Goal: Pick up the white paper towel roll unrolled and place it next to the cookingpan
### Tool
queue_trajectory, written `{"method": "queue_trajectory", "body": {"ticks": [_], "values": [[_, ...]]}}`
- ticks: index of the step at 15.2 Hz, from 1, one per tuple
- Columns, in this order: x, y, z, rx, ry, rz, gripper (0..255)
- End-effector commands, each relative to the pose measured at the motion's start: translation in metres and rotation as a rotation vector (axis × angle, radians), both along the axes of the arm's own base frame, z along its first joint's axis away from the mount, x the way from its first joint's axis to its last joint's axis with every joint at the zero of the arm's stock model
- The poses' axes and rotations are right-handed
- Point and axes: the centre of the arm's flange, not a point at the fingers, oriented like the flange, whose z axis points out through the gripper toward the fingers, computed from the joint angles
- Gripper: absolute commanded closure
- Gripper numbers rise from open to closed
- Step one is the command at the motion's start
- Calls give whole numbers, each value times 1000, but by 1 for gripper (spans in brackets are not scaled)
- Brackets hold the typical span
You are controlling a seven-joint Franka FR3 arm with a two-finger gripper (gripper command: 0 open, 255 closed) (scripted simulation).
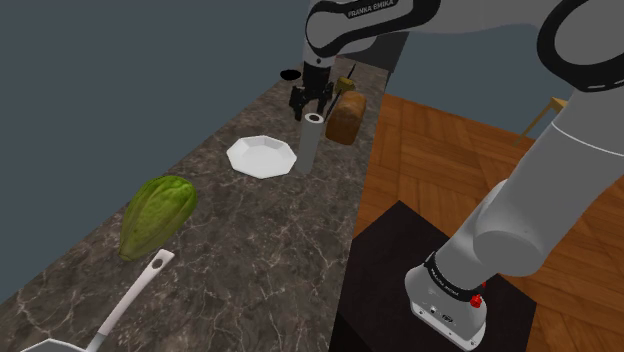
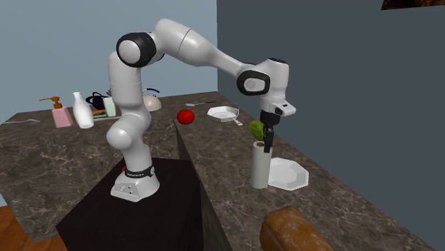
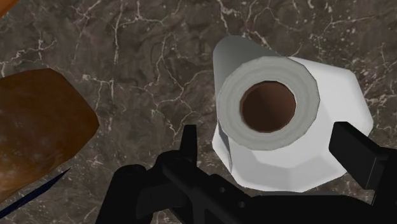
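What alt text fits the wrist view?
Top-down look at an upright white paper towel roll with a brown core, just beyond the open black gripper. It stands on a dark marbled counter, with a white plate beside it and a brown bread loaf nearby.

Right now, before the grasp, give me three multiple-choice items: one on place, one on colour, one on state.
1. The paper towel roll stands: A beside the white plate; B in a sink; C on the floor.
2. The leafy vegetable is: A red; B green; C blue.
3. The tool is: A shut on the roll; B shut on nothing; C open over the roll.
1 A, upright on the counter by the plate's edge; 2 B, plainly green; 3 C, fingers apart flanking the roll's top.
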Motion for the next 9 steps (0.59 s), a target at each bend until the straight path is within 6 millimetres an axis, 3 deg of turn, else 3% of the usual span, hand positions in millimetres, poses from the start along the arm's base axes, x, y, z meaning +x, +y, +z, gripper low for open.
{"method": "queue_trajectory", "body": {"ticks": [1,9], "values": [[-2,-1,-11,0,-1,0,0],[-2,-1,-14,0,-1,0,0]]}}
